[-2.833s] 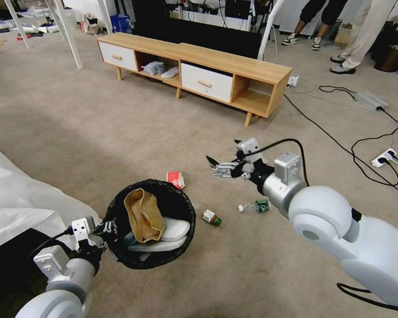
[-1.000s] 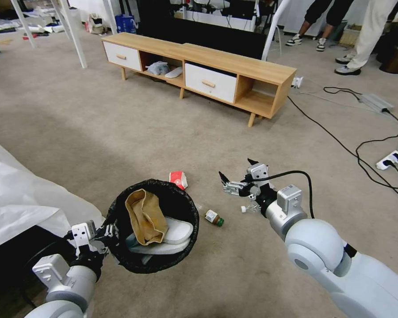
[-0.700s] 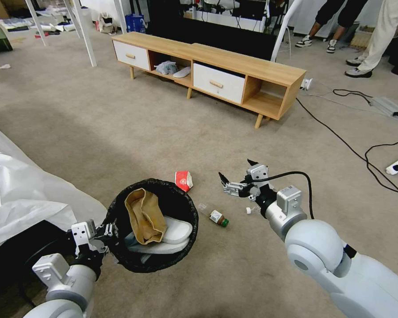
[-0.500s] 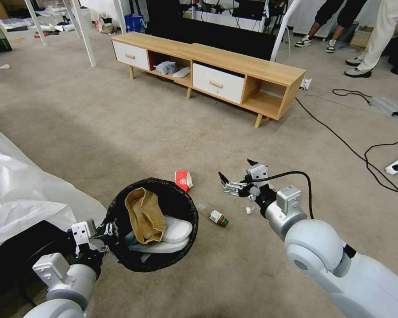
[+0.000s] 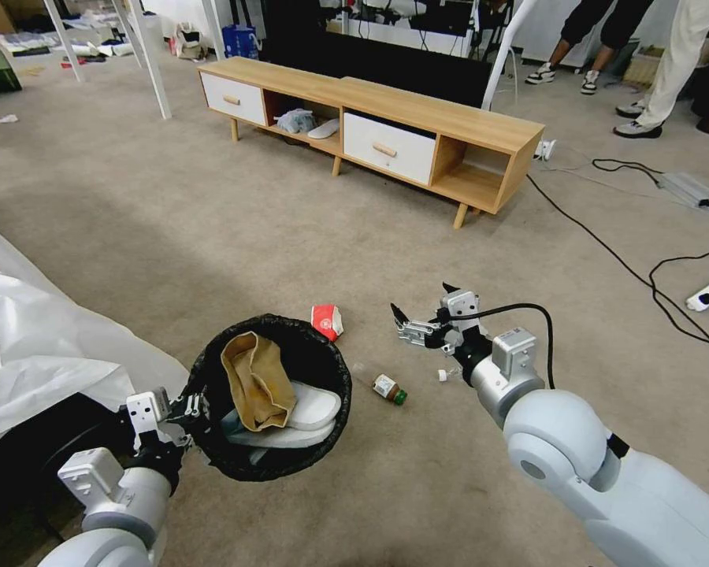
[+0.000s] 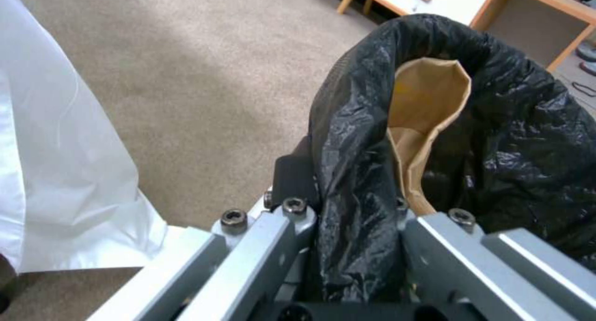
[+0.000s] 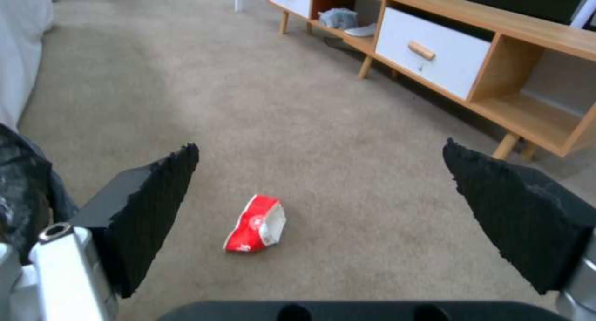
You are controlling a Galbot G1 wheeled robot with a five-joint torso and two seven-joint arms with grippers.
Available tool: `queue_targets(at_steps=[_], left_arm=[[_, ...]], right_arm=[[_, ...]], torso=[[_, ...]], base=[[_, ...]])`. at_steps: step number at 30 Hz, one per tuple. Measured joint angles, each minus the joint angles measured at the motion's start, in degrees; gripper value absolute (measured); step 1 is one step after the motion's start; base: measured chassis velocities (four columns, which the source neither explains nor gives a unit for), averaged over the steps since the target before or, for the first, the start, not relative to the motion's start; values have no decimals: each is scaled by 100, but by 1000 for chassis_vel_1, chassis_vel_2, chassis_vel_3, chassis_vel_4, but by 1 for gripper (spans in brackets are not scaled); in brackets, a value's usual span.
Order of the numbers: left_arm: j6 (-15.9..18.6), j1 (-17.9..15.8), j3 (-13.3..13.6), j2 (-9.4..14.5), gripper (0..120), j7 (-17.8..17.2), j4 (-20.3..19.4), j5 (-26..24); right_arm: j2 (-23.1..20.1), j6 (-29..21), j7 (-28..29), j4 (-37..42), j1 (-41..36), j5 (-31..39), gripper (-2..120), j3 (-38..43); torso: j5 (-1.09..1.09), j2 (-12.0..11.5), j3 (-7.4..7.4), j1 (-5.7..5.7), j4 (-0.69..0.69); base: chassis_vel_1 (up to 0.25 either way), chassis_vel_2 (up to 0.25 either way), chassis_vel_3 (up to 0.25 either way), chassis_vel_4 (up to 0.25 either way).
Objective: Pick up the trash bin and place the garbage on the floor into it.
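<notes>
Left end effector (image 5: 191,409) clamped on trash bin (image 5: 269,465) rim

Even, bright indoor light falls over the floor (image 5: 213,220), with no hard glare. Soft shadows lie under the wooden cabinet (image 5: 417,118) and in a broad dim band across the carpet at the left. The head view bows straight lines near its edges. The black bag of the trash bin (image 6: 515,125) carries small shiny highlights. In the right wrist view the near dark fingertips (image 7: 155,190) are blurred.
</notes>
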Motion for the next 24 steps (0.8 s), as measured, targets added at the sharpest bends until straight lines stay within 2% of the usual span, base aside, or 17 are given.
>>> queue_targets(at_steps=[17,24], left_arm=[[-1,-12,0,17,0,-3,34,-6],[-2,-27,3,19,0,-3,51,-13]], right_arm=[[60,-55,27,-3,11,129,100,-19],[66,-68,60,-1,1,193,100,-18]], torso=[[0,0,0,0,0],[0,0,0,0,0]], base=[[0,0,0,0],[-118,-5,155,30]])
